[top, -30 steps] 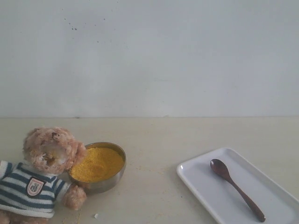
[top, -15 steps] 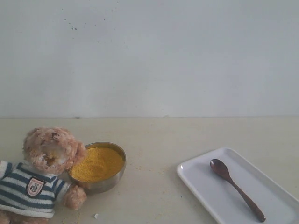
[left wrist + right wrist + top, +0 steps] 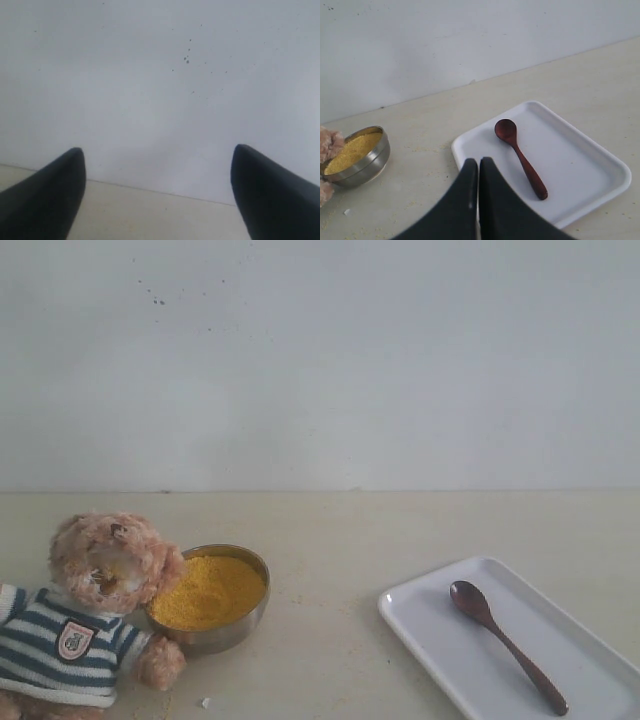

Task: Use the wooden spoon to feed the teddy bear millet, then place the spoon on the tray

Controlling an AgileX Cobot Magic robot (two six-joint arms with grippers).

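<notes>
The teddy bear point(image 3: 90, 615) in its striped shirt sits at the front left of the table, its head against the steel bowl of millet point(image 3: 210, 592). The wooden spoon point(image 3: 505, 642) lies loose on the white tray point(image 3: 440, 650) at the front right. In the right wrist view the spoon point(image 3: 521, 157) rests on the tray point(image 3: 590, 165), the bowl of millet point(image 3: 354, 152) is off to the side, and my right gripper point(image 3: 478, 161) is shut and empty, above the tray's near rim. My left gripper point(image 3: 157, 152) is open, facing the wall, with nothing between its fingers.
A plain white wall stands behind the beige table point(image 3: 340, 540). A few spilled grains point(image 3: 205, 702) lie in front of the bowl. Neither arm shows in the exterior view.
</notes>
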